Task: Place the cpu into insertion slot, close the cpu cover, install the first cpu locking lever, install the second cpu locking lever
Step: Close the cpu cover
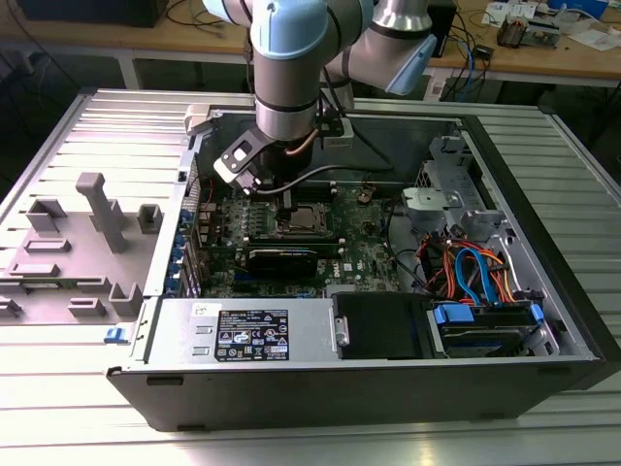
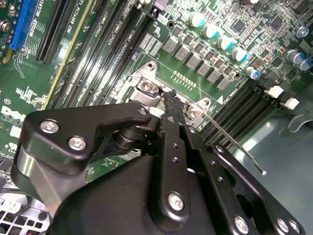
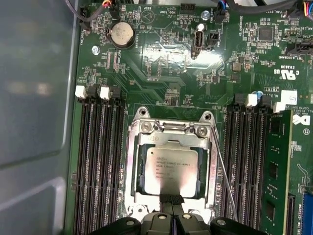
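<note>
One gripper [image 1: 287, 207], fingers pinched together on nothing, stands at the cover [image 3: 211, 164] rim, with the cpu [image 3: 172, 169] seated in the slot [image 1: 297, 226], at 3 o'clock from the gripper in the exterior view.

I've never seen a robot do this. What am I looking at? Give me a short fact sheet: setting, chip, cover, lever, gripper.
setting: open computer case lying on a metal table, with the robot arm reaching in from above
chip: sits in its square slot, grey top showing
cover: silvery frame, down around the chip
lever: thin metal rod sticking up and out from one side of the slot; not latched
gripper: fingers together, tips at the cover's edge
</note>
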Robot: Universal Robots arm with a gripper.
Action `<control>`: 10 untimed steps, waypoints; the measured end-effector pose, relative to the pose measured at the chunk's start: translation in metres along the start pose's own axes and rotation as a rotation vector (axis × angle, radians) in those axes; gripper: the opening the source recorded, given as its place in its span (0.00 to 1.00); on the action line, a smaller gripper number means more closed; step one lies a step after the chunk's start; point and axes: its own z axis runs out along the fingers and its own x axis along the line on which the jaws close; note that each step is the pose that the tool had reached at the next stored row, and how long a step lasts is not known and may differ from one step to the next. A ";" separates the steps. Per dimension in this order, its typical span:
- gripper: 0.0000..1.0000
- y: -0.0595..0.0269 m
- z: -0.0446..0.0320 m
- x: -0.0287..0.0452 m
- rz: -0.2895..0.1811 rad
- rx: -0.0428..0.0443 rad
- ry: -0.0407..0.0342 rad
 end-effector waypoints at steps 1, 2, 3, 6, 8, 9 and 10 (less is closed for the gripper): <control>0.11 -0.0007 0.0000 0.0001 0.000 0.0002 0.0000; 0.11 -0.0010 0.0000 0.0001 0.000 0.0004 0.0000; 0.11 -0.0010 0.0000 0.0001 0.000 0.0002 0.0002; 0.11 -0.0010 0.0003 0.0000 -0.001 0.0002 0.0000; 0.11 -0.0011 0.0004 -0.0003 -0.001 0.0001 0.0007; 0.11 -0.0011 0.0004 -0.0009 -0.002 0.0000 0.0029; 0.11 -0.0011 0.0004 -0.0012 -0.002 0.0000 0.0029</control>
